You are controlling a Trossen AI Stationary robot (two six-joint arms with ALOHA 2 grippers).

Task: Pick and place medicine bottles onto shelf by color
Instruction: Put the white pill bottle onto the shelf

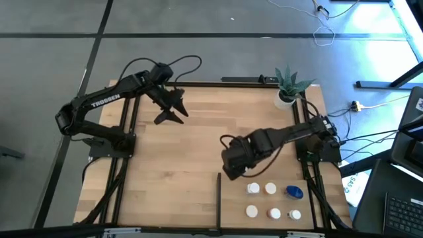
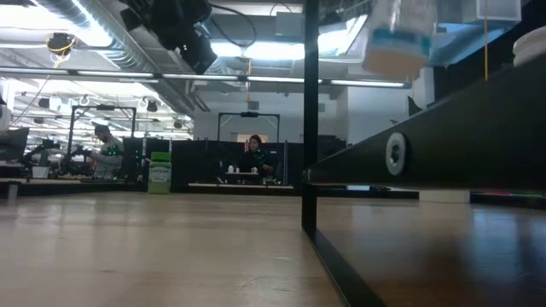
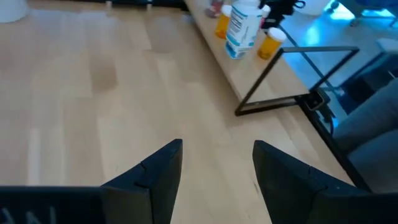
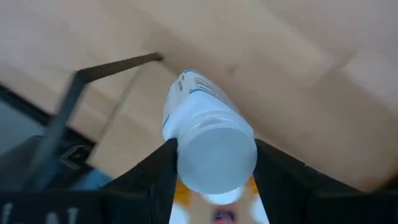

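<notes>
My right gripper hangs above the table just left of the bottles and is shut on a white bottle with a blue-edged label, which also shows in the low view and the left wrist view. Several small bottles stand on their bases on the light wood shelf patch at the near right. These include white-capped bottles and a wider blue one. A thin black divider bar edges the patch. My left gripper is open and empty at the far left. My right gripper pinches the white bottle's cap end between its two fingers, one on each side. The fingers come from above, pointing down. The bottle hangs below them, slightly tilted, bottom down, lifted clear of the table.
A potted green plant stands at the far right corner. Black frame rails run along the left and right table edges. Orange-bodied bottles stand behind the held one. Bare wood lies across the table's middle and left.
</notes>
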